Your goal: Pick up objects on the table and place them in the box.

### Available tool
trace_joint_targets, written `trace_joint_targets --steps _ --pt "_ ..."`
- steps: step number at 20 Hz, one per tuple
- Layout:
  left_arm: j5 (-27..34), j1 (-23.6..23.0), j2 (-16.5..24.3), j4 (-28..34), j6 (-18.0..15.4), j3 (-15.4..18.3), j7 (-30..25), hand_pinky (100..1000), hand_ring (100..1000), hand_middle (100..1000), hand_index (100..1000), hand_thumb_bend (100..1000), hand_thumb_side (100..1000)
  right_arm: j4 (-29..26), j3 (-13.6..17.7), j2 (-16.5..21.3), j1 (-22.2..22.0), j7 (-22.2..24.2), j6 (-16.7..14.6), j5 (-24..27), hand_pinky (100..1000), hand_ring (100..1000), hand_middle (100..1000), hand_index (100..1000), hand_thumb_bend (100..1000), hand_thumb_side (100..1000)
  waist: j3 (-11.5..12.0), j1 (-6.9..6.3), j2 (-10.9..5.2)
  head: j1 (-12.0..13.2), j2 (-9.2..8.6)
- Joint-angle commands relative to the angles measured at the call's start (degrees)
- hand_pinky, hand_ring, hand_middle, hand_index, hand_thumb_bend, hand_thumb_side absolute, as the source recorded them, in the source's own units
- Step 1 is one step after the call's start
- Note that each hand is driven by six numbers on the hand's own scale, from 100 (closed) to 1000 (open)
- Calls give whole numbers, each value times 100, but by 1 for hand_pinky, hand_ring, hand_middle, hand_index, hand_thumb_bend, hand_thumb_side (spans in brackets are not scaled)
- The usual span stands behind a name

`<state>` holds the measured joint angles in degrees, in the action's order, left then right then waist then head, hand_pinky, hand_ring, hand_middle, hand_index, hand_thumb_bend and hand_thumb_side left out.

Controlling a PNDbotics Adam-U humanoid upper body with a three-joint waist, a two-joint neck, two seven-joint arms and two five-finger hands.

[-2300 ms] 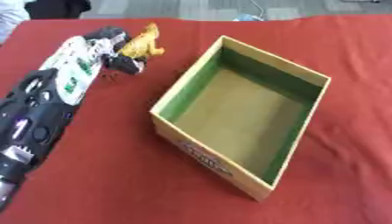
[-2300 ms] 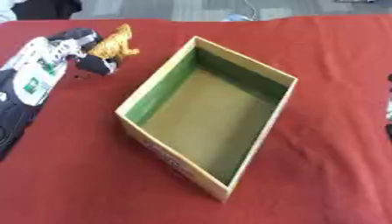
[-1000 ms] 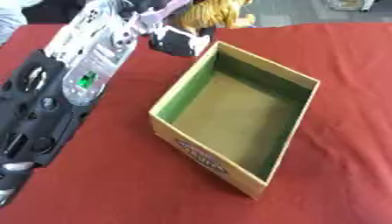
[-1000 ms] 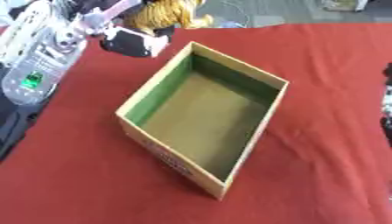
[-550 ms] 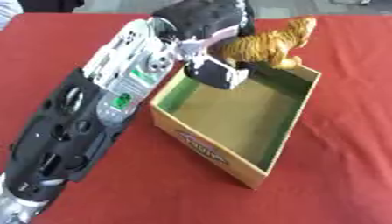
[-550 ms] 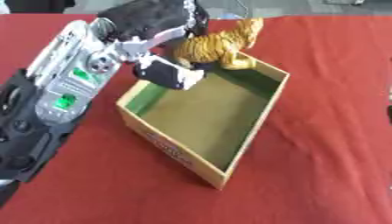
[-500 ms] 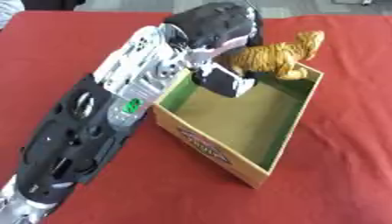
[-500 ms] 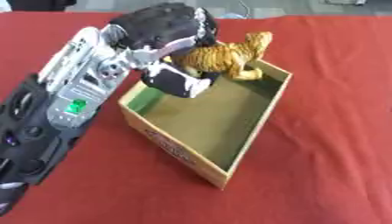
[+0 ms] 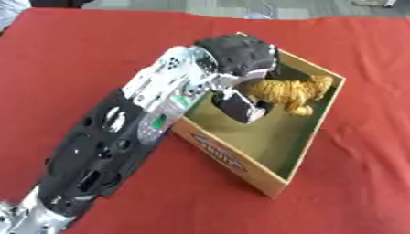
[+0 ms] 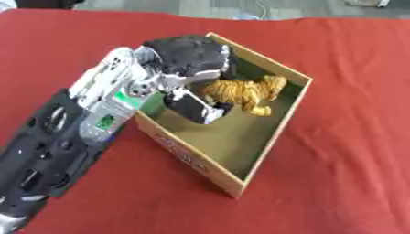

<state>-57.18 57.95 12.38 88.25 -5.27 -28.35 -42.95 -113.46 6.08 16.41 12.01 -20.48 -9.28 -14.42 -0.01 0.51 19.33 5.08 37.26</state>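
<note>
**Tiger toy hangs inside the box, your left hand on it**

Tiger toy [image 10: 240, 93], orange with dark stripes, sits within the walls of the cardboard box [image 10: 192, 162] on the red tablecloth [image 10: 336, 151]. Nearest you, the box's printed front wall faces the camera, its green-lined interior bare but for the toy and your left hand. Your left arm reaches in from the near left, over the left wall. Your left hand [image 9: 236, 57] has its fingers curled around the toy's rear, head pointing right. Whether its legs touch the floor cannot be told. Judged by its look, it is a light, stiff figure, unlikely to break; the trunk is the surest place to hold, since legs and tail are thin. Your right hand is out of sight.
</note>
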Motion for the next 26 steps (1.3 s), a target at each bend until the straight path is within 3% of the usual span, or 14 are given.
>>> trace_joint_targets --steps 1,6,11,12,14,16,22,24,26 --pt "14 141 -49 -173 -13 5 -139 357 449 494 413 100 307 -113 20 59 14 3 -5 30 950 672 614 780 100 656 -13 18 -104 -3 -77" --pt "445 225 -140 -614 226 26 -390 355 452 500 437 100 295 -113 12 47 10 21 12 23 950 672 613 780 100 655 -26 6 -94 -15 -86" --pt "614 294 -212 -912 341 57 -694 446 536 594 662 100 246 -113 5 36 18 37 16 28 950 671 613 780 100 654 -33 7 -83 -6 -105" --pt "580 303 -216 -939 311 74 -744 459 551 609 687 100 270 -113 3 32 19 42 17 30 950 671 612 780 100 654 -37 7 -82 -5 -107" --pt "421 317 -210 -958 249 117 -767 507 605 675 787 100 505 -113 1 24 18 50 19 35 950 671 612 780 100 655 -41 9 -81 -3 -108" --pt "170 321 -196 -938 171 139 -705 589 680 727 851 118 635 -113 -2 14 14 61 23 39 951 671 612 779 100 656 -35 11 -83 -8 -103" --pt "-594 319 -185 -892 -82 189 -390 694 772 791 918 466 799 -113 5 5 17 62 33 49 950 671 612 779 100 655 -22 22 -102 2 -90" --pt "-699 314 -198 -896 -120 221 -293 696 774 792 913 511 840 -113 6 4 17 58 31 55 950 671 612 779 100 654 -32 28 -109 3 -99" --pt "-710 313 -200 -867 -136 247 -221 691 770 786 903 460 817 -113 9 1 14 53 32 59 949 671 612 778 100 654 -36 34 -115 2 -103"
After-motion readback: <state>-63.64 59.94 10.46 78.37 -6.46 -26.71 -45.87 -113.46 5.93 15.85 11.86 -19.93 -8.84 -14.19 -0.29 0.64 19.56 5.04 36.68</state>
